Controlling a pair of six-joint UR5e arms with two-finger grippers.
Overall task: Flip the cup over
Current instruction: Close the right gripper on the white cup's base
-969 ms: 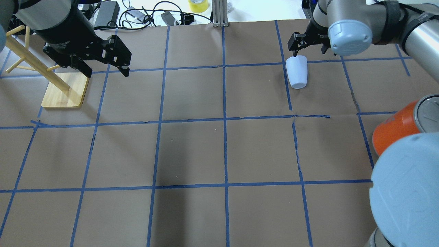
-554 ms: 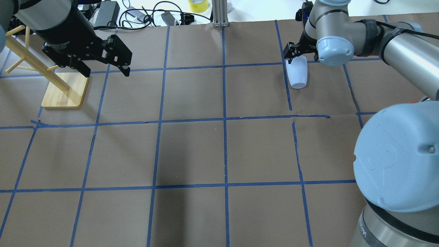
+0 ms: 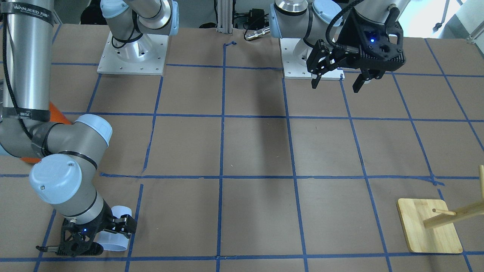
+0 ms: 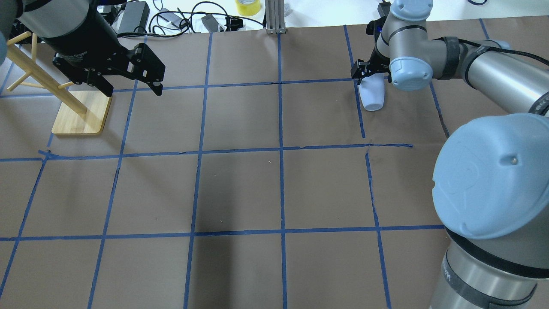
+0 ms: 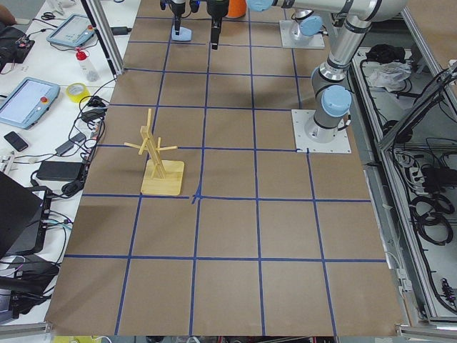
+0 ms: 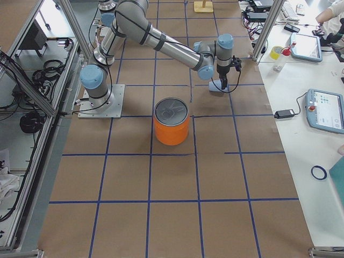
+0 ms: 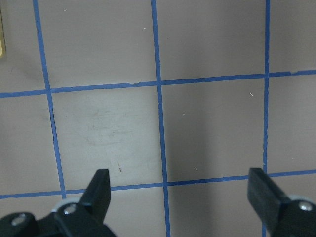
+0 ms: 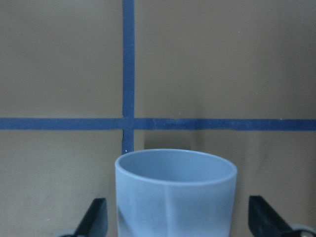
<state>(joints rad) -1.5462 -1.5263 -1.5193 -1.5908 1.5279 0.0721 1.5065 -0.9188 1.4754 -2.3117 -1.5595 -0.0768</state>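
Brown-paper table [image 4: 240, 189], blue grid. Right gripper [image 8: 177, 219] straddles cup [image 4: 372, 96], fingers spread either side, likely lining up the flip grab. Left gripper [image 7: 180, 192] spread, idle, nothing between.

Cup [image 8: 175, 192] between jaws of right gripper [image 8: 178, 219]

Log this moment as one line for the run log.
phase: pre-grasp | right tool: open, straddling small pale blue plastic cup, not yet closed | left tool: open, empty, over brown papered table
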